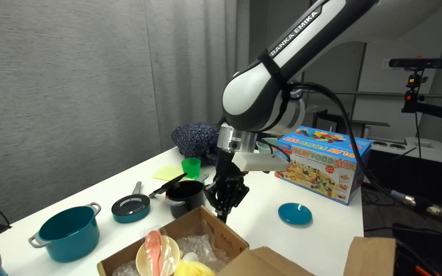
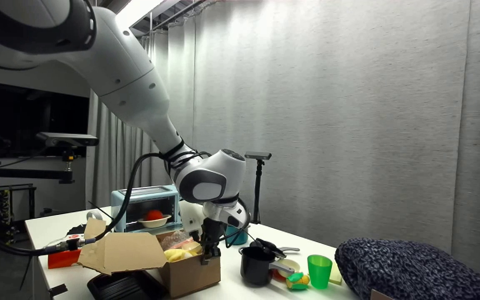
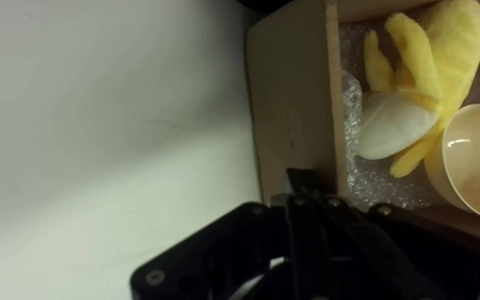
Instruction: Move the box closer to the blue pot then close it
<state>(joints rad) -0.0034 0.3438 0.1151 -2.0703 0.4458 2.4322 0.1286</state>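
Left to right in an exterior view, a small, round, teal-blue cooking pot [image 1: 71,239] with grey side handles is set on a white tabletop [image 1: 261,214], followed by a teal-and-black frying pan [image 1: 131,209] and a deep black pot [image 1: 190,202]. Near the blue pot, with white surface visible between, a large brown cardboard box [image 1: 231,241] is placed, its flaps spread; a yellow soft toy [image 1: 194,269], a cream bowl [image 1: 173,253] and pink utensils [image 1: 153,247] are held inside. At the box's wall, the black two-fingered pincer [image 1: 223,215] is pointed downward, its fingers held together with nothing seen between them; in the wrist view, the fingertips [image 3: 300,179] are shown beside the outer face, below the rim, and whether the cardboard is touched cannot be told. Farther right, a round teal dish [image 1: 295,213] and a blue printed toy-food carton [image 1: 317,168] are seen.
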